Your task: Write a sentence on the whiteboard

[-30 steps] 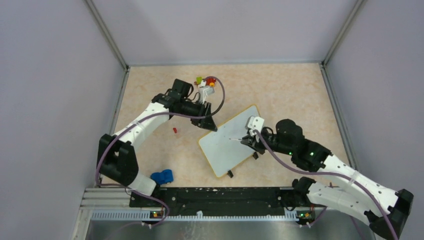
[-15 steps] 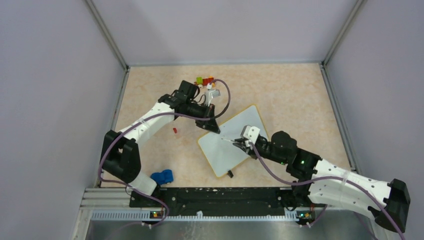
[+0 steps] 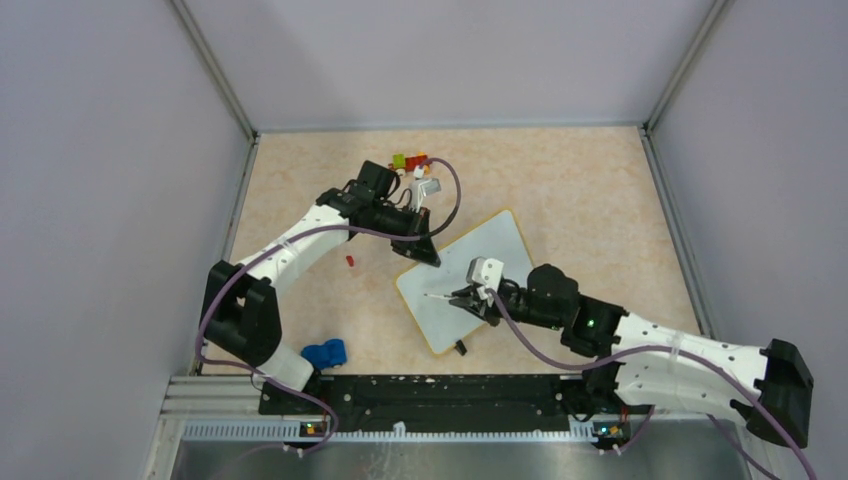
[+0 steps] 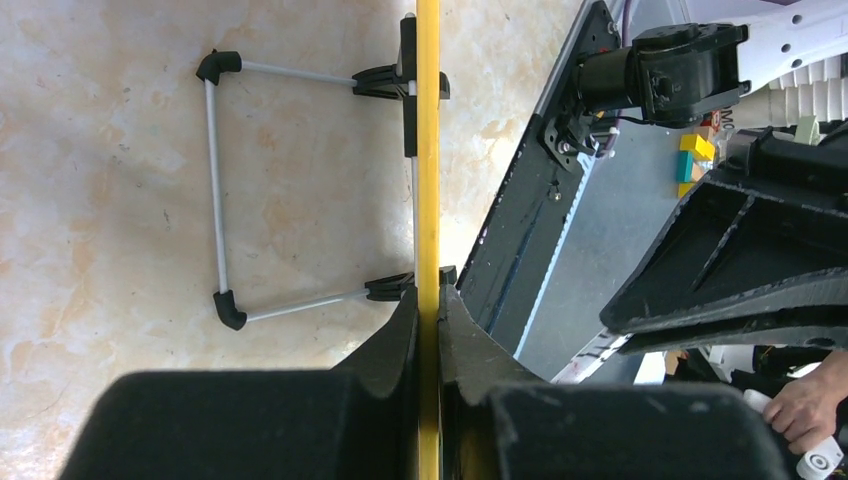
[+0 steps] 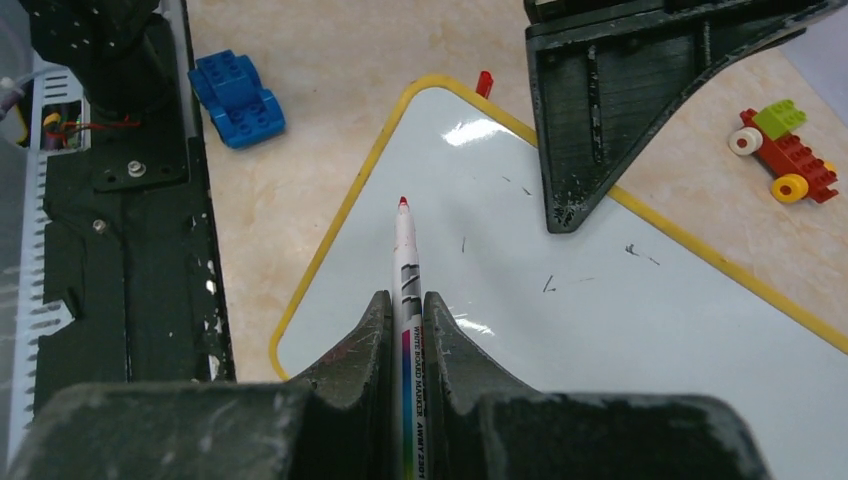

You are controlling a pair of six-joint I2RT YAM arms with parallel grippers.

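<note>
The whiteboard (image 3: 480,255) lies skewed at mid-table, bare but for a few faint specks, so no sentence looks written yet. The left gripper (image 4: 428,300) is pinched on its yellow rim (image 4: 428,150) at the far-left edge. The right gripper (image 5: 405,300) clasps a red-tipped marker (image 5: 405,245) over the board's near-left corner.

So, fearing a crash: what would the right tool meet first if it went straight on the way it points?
Probably the whiteboard: the marker held in the right tool aims at its white surface near the corner; tip height is unclear.
</note>
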